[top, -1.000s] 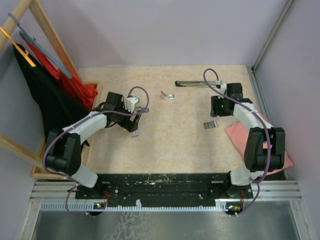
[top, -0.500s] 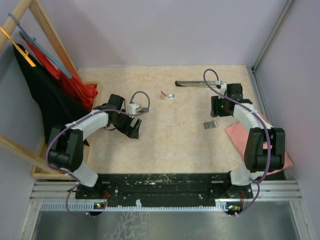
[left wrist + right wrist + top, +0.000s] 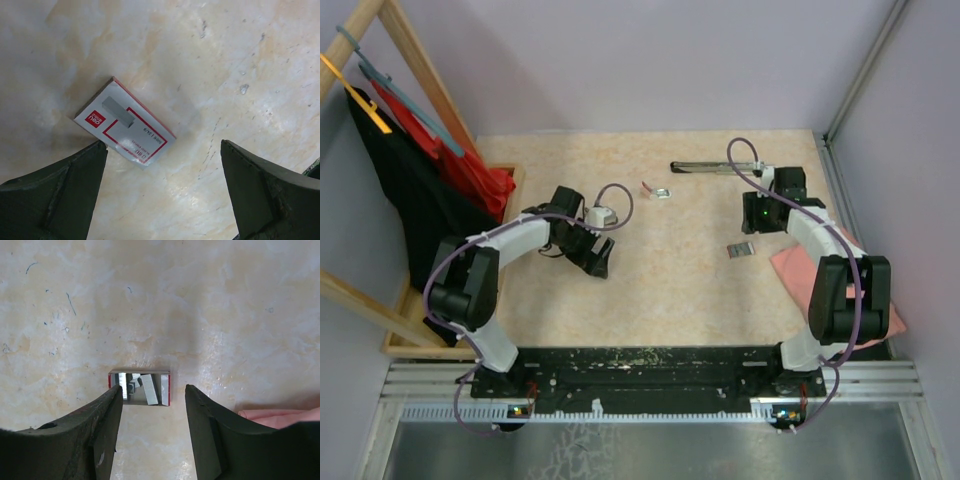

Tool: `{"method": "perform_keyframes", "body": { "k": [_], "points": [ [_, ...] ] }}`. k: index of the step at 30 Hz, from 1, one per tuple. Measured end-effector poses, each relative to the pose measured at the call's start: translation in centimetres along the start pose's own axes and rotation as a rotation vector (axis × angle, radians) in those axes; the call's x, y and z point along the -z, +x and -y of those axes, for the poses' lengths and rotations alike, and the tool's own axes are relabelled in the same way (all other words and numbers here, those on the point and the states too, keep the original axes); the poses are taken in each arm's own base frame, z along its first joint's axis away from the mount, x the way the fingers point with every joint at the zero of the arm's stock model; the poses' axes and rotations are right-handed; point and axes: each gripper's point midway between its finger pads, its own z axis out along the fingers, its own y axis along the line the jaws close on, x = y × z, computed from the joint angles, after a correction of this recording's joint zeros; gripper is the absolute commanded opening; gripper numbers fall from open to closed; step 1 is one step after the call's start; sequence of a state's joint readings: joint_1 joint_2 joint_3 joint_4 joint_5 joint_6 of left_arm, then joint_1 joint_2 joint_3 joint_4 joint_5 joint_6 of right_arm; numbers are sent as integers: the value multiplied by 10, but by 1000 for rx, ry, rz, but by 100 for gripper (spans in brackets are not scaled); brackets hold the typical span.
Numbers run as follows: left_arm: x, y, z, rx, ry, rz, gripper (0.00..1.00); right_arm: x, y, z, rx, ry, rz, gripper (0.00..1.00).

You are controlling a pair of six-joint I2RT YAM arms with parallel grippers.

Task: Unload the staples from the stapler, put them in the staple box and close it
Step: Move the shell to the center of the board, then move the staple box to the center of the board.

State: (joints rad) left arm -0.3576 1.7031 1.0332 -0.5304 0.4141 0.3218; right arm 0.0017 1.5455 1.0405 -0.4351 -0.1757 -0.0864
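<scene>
My right gripper (image 3: 153, 390) hangs half-spread and holds nothing. Just ahead, in line with the gap between its fingers, sits a small open box (image 3: 167, 388), its long side lying across that gap. The staples (image 3: 148, 388) lie inside, grey strips mostly pointing away from me. My left gripper (image 3: 164, 145) gapes wide over a shut staple box (image 3: 125, 120), farther from them.

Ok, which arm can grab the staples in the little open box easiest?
Right, probably. The right gripper hangs over the open box holding the staples, jaws apart; the left gripper faces a closed box instead.
</scene>
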Motion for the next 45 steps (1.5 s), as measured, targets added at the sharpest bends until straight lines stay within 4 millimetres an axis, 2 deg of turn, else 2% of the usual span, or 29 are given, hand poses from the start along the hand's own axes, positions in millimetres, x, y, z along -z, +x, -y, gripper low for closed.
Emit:
{"method": "perform_keyframes", "body": {
  "k": [3, 8, 13, 18, 22, 26, 31, 34, 37, 39, 43, 45],
  "points": [
    [-7, -7, 11, -37, 22, -1, 99, 1, 1, 3, -11, -3, -2, 54],
    [-17, -14, 27, -114, 49, -4, 93, 4, 8, 13, -41, 7, -24, 54],
    [-29, -23, 48, -215, 87, -5, 91, 5, 14, 13, -39, 3, -46, 54],
    [-35, -27, 66, -293, 117, 0, 97, 4, 17, 10, -38, -15, -62, 54],
    [-35, -32, 68, -315, 114, 18, 100, -5, 26, 8, -47, -36, -97, 54],
    [-21, -43, 61, -309, 92, 66, 100, -14, 38, 5, -60, -62, -146, 53],
    [15, -64, 46, -291, 51, 175, 100, -19, 45, 1, -68, -90, -171, 53],
    [36, -68, 32, -259, 39, 228, 100, -26, 52, -2, -75, -108, -199, 53],
    [48, -56, 17, -208, 44, 245, 100, -32, 60, -5, -77, -120, -230, 53],
    [48, -39, 10, -168, 53, 230, 100, -34, 59, -6, -67, -125, -226, 53],
    [37, -5, 20, -118, 125, 165, 100, -35, 58, -15, -42, -146, -226, 53],
    [34, 4, 26, -109, 158, 149, 100, -36, 58, -24, -19, -168, -229, 53]
  ]
}}
